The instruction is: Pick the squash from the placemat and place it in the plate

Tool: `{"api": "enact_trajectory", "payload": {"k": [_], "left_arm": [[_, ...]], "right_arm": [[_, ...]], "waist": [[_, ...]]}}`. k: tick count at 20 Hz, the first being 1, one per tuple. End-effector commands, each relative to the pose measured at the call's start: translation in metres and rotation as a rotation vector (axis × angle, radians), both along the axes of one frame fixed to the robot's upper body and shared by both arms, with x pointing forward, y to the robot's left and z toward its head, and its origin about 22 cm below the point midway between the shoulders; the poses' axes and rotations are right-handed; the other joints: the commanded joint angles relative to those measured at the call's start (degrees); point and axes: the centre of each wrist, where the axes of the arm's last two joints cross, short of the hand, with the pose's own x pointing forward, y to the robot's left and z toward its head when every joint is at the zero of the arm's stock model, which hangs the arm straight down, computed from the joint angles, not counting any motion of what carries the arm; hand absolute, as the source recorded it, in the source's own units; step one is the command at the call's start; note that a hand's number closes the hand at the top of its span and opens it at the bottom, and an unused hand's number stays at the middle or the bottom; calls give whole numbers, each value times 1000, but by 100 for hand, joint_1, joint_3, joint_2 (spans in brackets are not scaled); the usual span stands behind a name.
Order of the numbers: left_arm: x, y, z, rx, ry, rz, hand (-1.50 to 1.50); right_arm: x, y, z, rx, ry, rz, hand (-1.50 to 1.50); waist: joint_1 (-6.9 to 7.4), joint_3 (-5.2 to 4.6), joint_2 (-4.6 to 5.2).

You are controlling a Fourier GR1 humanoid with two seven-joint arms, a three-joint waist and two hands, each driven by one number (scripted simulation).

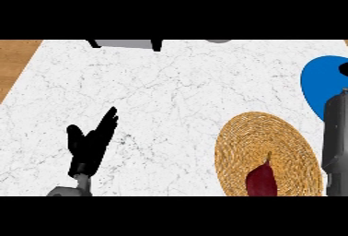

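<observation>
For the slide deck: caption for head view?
Left hand open; dark red squash on woven placemat; blue plate beyond.

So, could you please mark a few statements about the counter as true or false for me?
1. The squash lies on the woven placemat. True.
2. The squash is already in the blue plate. False: the plate sits at the right edge, apart from the squash, which is on the placemat.
3. The left hand is open, fingers up, over the marble counter. True.
4. The left hand holds the squash. False: it holds nothing and is far to the left of the placemat.
5. The placemat is square and green. False: it is round and straw-coloured.
6. The right forearm comes up along the view's right edge, beside the placemat. True.
</observation>
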Motion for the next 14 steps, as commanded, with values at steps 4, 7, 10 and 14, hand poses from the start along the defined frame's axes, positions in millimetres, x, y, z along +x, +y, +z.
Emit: {"api": "enact_trajectory", "payload": {"k": [4, 7, 10, 14], "left_arm": [[0, 12, -3, 2, 24, 28, 0], [0, 5, -7, -12, 43, 33, 0], [-8, 12, -8, 4, 51, 44, 0], [-8, 13, -12, -12, 50, 35, 0]], "right_arm": [[-11, -45, -39, 64, -144, -120, 150], [-10, -57, -40, 58, -156, -131, 150], [-15, -72, -47, 53, -177, -139, 150], [-22, -84, -68, 375, 2, -222, -150]], "waist": [[-143, -19, -28], [-197, -24, -51], [-171, -19, -57], [-208, -12, -49]]}}
